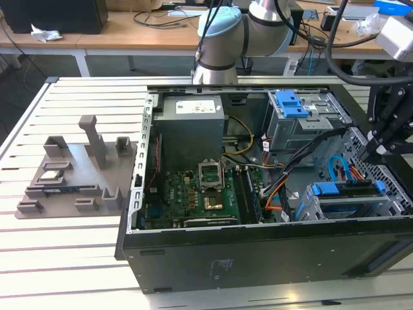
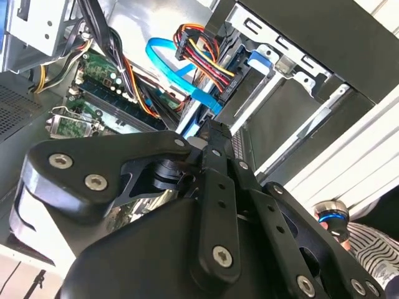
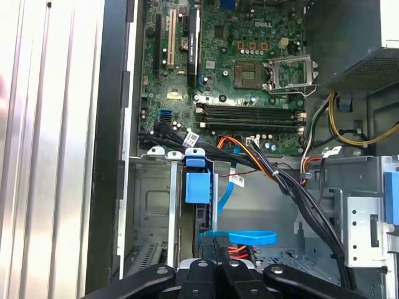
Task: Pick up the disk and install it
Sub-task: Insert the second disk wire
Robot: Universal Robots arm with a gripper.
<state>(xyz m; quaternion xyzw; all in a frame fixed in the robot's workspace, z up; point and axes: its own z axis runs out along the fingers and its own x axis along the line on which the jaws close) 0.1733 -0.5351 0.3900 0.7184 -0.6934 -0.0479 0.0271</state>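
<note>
Inside the case's drive bay, the disk (image 1: 345,191) sits edge-up in its slot for installing; above it hangs the end effector (image 1: 377,152), fingers pressed together, empty, apparently pushing it home.

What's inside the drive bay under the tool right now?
The disk sits in the bay, its blue bracket showing, beneath the tool. Blue and orange cables run beside it. The disk's lower part is hidden.
</note>
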